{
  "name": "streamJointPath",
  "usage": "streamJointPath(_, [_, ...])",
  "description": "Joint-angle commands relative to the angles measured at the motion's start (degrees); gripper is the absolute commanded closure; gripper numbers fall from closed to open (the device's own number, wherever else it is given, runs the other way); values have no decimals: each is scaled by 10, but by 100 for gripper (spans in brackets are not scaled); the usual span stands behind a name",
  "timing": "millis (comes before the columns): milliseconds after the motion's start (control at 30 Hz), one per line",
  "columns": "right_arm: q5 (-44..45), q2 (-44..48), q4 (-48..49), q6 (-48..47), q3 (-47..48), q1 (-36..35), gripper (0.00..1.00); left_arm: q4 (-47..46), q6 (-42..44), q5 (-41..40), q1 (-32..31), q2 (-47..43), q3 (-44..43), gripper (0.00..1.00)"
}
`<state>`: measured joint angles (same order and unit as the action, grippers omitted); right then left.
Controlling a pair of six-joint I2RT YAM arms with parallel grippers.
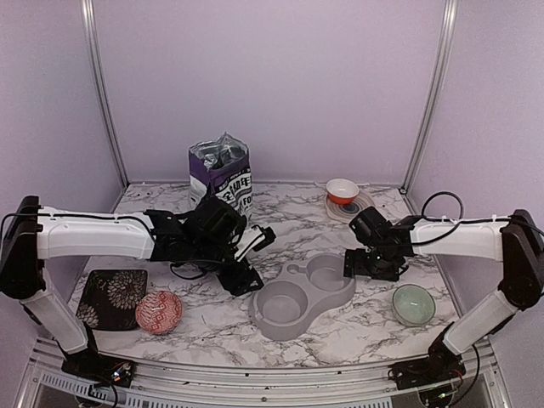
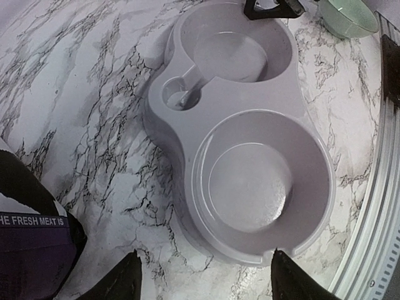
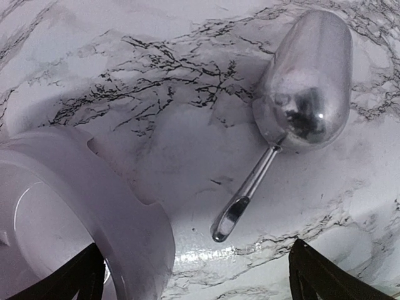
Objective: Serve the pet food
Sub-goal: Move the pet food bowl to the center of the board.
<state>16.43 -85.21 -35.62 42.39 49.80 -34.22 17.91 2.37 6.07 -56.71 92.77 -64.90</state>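
Note:
No pet food shows in any view. The purple bag (image 1: 220, 174) stands open at the back of the table, and its corner (image 2: 31, 250) appears beside my left gripper. The grey double-bowl feeder (image 1: 299, 277) lies mid-table with both bowls bare (image 2: 250, 125). My left gripper (image 1: 252, 259) (image 2: 209, 278) hangs open just off the feeder's near rim, nothing between its fingers. My right gripper (image 1: 374, 259) (image 3: 200, 281) is wide open above a metal scoop (image 3: 306, 81), which lies on the marble beside the feeder's other end (image 3: 94, 200). The scoop's handle (image 3: 244, 194) points toward the gripper.
A red-and-white bowl (image 1: 342, 191) sits on a plate at the back right. A pale green bowl (image 1: 413, 303) (image 2: 350, 15) stands at the front right. At the front left are a red patterned bowl (image 1: 158, 311) and a dark floral plate (image 1: 112, 297).

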Motion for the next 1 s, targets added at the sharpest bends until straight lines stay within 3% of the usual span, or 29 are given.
streamJointPath(0, [-1, 11, 18, -10, 3, 8, 0, -14, -9, -7, -2, 28, -38, 29])
streamJointPath(500, [-16, 46, 62, -14, -24, 20, 1, 31, -19, -19, -2, 139, -115, 31])
streamJointPath(733, [-21, 56, 72, -24, -30, 24, 1, 33, -20, -44, -2, 200, -134, 43])
streamJointPath(967, [-33, 60, 80, -34, -33, 33, 2, 31, -14, -37, -1, 237, -142, 60])
